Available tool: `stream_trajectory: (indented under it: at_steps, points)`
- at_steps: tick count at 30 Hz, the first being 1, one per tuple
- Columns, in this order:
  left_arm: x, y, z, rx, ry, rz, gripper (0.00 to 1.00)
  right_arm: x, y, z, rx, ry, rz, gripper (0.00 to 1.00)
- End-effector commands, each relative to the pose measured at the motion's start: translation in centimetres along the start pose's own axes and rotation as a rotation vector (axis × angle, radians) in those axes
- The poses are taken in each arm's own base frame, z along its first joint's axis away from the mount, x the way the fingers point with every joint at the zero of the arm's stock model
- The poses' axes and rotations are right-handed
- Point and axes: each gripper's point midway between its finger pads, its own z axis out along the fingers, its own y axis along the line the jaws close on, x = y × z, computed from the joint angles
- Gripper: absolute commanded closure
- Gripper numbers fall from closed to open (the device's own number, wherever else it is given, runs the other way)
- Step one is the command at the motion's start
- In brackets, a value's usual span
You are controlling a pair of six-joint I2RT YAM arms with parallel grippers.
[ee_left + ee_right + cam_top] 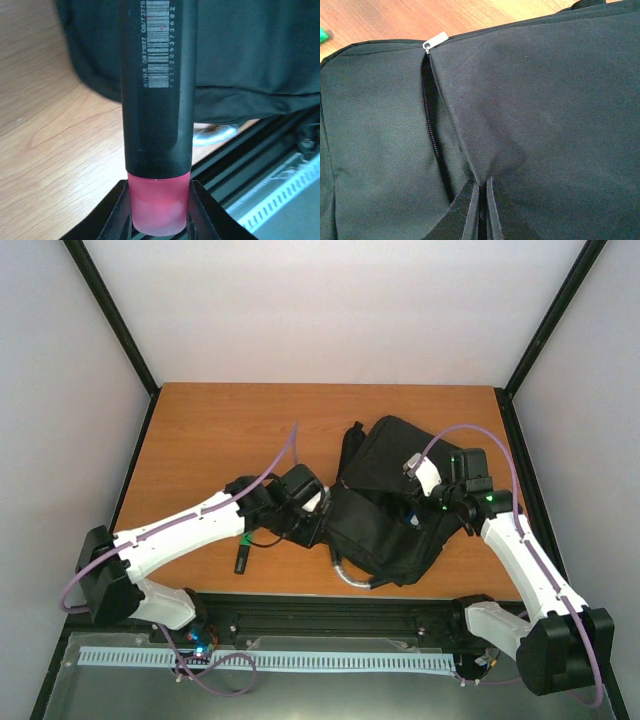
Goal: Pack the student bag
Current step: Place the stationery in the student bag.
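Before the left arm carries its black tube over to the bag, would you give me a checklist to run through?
1. Left gripper clamps the black tube by its pink end: ok.
2. Right gripper pinches a fold of the student bag: ok.
3. Zipper beside that fold is open: ok.
4. Gap wide enough for the tube: cannot tell.
5. Tube aimed at the gap: cannot tell; the left wrist view shows no opening ahead.

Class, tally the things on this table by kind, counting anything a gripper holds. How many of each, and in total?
Backpack: 1
Pink-capped marker, in the left gripper: 1
Small dark stick: 1
Total: 3
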Motion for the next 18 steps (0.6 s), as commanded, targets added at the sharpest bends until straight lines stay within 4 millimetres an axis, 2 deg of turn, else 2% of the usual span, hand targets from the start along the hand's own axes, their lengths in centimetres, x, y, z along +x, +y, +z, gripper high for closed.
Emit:
stream_trajectory:
  at_steps: [1,6,18]
  points:
    - [-1.7,-4.7,-0.5,0.184,-0.006,0.115,0.79,-2.1,0.4,-0.9,-0.002,-0.090,-0.039,0.95]
    - [-4.0,-8.6,0.9,0.345,-0.022,0.161,0.80,-2.2,0.4,-1.1,0.006,-0.101,-0.038,0.96]
    - [-8.1,-12.0,5.8,0.415,-0.022,0.145,0.82,-2.2,0.8,-1.0,-0.019,-0.108,-0.038,0.96]
